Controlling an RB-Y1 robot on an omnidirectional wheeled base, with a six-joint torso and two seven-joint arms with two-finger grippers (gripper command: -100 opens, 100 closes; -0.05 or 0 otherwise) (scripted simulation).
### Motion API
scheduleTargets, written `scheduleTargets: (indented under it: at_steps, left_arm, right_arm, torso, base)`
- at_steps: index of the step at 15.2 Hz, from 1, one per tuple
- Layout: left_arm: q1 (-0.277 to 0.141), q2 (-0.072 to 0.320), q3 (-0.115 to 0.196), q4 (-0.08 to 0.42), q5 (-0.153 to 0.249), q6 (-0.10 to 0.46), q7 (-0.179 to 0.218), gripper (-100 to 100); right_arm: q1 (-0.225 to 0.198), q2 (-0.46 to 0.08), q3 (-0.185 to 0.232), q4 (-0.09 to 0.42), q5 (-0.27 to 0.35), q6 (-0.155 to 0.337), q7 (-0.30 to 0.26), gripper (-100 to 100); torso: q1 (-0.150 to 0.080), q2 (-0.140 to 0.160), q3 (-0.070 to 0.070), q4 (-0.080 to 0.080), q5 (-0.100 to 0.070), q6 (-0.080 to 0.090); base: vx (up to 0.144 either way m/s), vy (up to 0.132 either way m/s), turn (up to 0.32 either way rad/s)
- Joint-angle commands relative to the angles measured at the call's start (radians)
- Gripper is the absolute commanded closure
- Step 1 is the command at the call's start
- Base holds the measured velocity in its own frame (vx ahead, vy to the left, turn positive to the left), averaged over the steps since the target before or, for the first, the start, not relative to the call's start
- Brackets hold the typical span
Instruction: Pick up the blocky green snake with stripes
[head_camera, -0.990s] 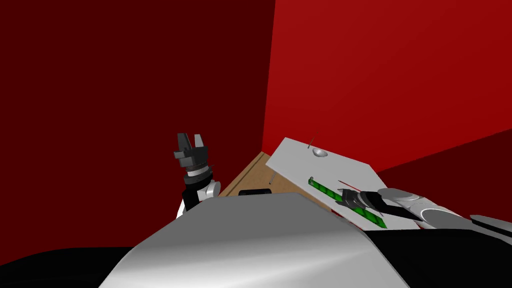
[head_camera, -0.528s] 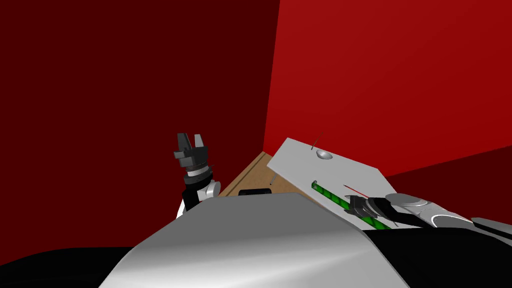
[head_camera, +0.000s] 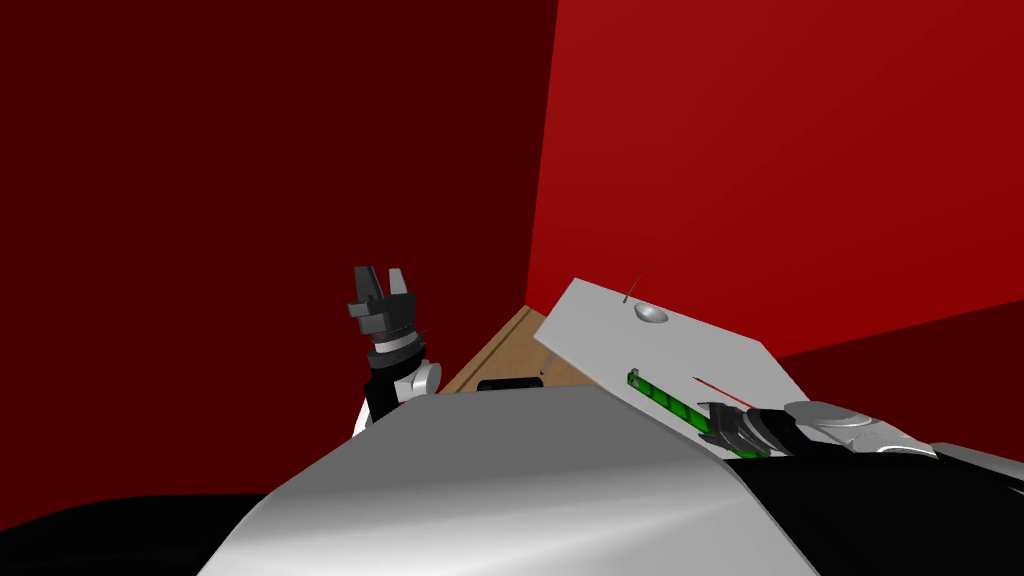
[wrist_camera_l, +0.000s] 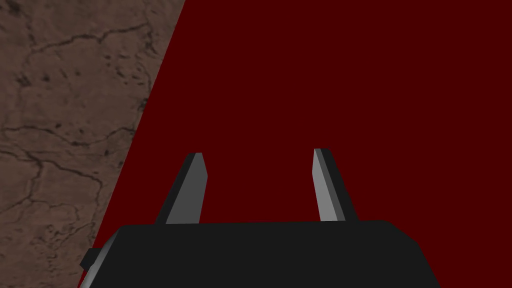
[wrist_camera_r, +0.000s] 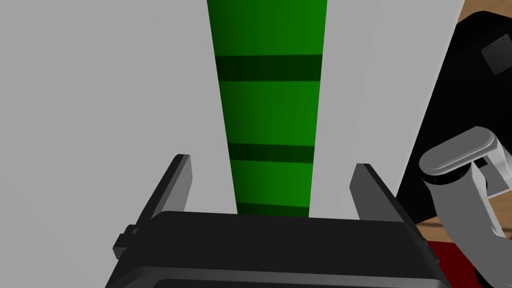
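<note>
The right jaws stand apart, with one of the fingers (wrist_camera_r: 172, 185) on each side of the green snake (wrist_camera_r: 270, 110). Neither finger touches it, and a strip of pale grey desk (wrist_camera_r: 100, 100) shows in each gap. The snake lies flat on that desk and runs straight away from the dark gripper body, its darker stripes crossing it, so the jaws are set across its narrow width, which I judge the right way to take it. It looks roughly centred between the fingers, so closing should meet both sides together and not shove it sideways. I cannot tell how far the tips are above the desk. They should go low enough to catch the blocky sides squarely, but without pressing into the surface.

The head view puts this grip around the snake's (head_camera: 665, 397) middle, close to the desk's (head_camera: 600, 320) near edge. The long body on either side may lever down or drag, so I would clamp firmly and lift slowly and straight up.

The left jaws are raised off to the side, their fingers (wrist_camera_l: 192, 187) apart and holding nothing.

Farther along the desk are a thin red line (head_camera: 718, 388) and a small grey bowl (head_camera: 651, 313), both well apart from the snake, with the red wall (head_camera: 780, 150) behind
</note>
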Motion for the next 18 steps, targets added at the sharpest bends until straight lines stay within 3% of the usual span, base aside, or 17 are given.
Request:
scheduleTargets:
  at_steps: [1,13,15,16,18]
  left_arm:
    - [0.0,0.0,0.0,0.0,0.0,0.0,0.0,0]
    - [0.0,0.0,0.0,0.0,0.0,0.0,0.0,0]
    - [0.0,0.0,0.0,0.0,0.0,0.0,0.0,0]
    - [0.0,0.0,0.0,0.0,0.0,0.0,0.0,0]
    - [0.0,0.0,0.0,0.0,0.0,0.0,0.0,0]
  right_arm:
    - [0.016,0.011,0.001,0.014,-0.03,0.0,0.05,-100]
    - [0.063,0.083,0.006,0.124,-0.151,-0.02,0.257,-100]
    - [0.056,0.079,0.007,0.119,-0.142,-0.019,0.243,-100]
    - [0.056,0.081,0.007,0.124,-0.143,-0.022,0.251,100]
    - [0.057,0.081,0.008,0.123,-0.143,-0.023,0.252,100]
  torso:
    - [0.0,0.0,0.0,0.0,0.0,0.0]
    - [0.0,0.001,0.001,0.0,0.0,0.0]
    - [-0.001,0.001,0.0,0.0,0.0,0.0]
    - [0.0,0.003,0.001,0.0,0.0,0.0]
    - [-0.001,0.005,0.003,0.002,0.0,-0.001]
  base:
    - [0.118,-0.01,-0.054]
    - [0.09,-0.003,-0.053]
    - [0.07,-0.006,-0.031]
    - [0.018,-0.001,0.001]
    - [0.006,0.001,0.002]
